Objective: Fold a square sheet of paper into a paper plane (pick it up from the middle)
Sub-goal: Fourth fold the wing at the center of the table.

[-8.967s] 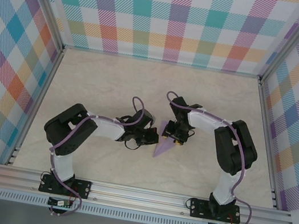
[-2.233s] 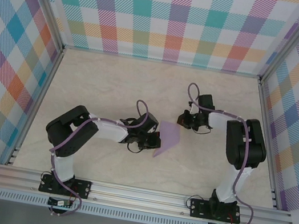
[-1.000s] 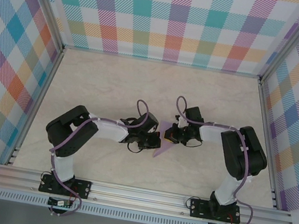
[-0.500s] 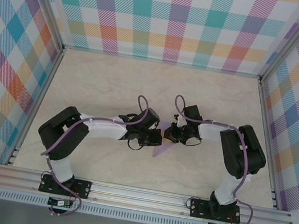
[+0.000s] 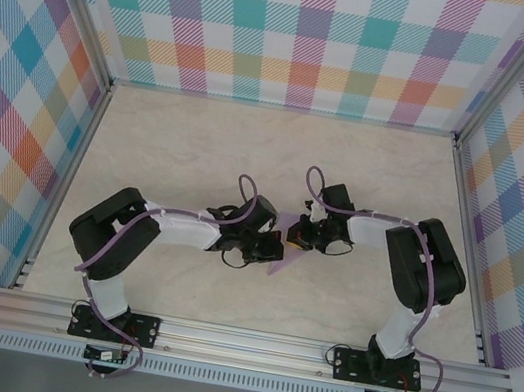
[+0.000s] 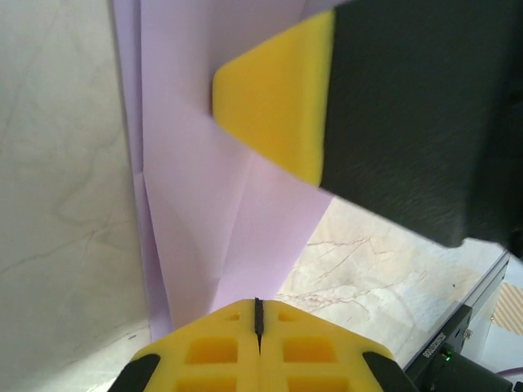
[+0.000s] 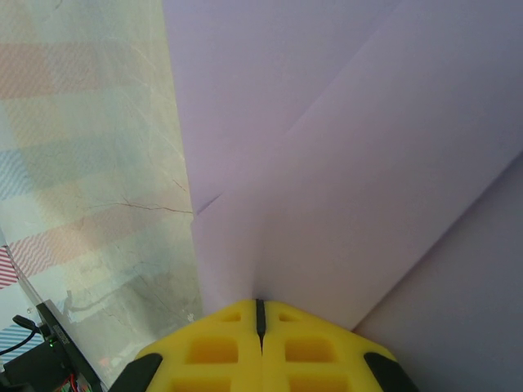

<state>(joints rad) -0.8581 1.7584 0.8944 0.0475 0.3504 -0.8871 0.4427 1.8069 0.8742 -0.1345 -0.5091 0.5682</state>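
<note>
Marble tabletop (image 5: 200, 145), plaid walls (image 5: 309, 42), creased lavender paper (image 6: 196, 204), left pincer (image 6: 257, 309) and right pincer (image 7: 260, 309) closed.

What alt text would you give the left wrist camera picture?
Creased lavender paper lies on a marble table, with the left gripper, yellow-tipped, shut at its near edge. The right gripper sits over the paper at upper right.

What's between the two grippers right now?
The creased lavender paper; the left wrist view shows it spanning the gap from the left gripper to the right gripper's yellow pad.
</note>
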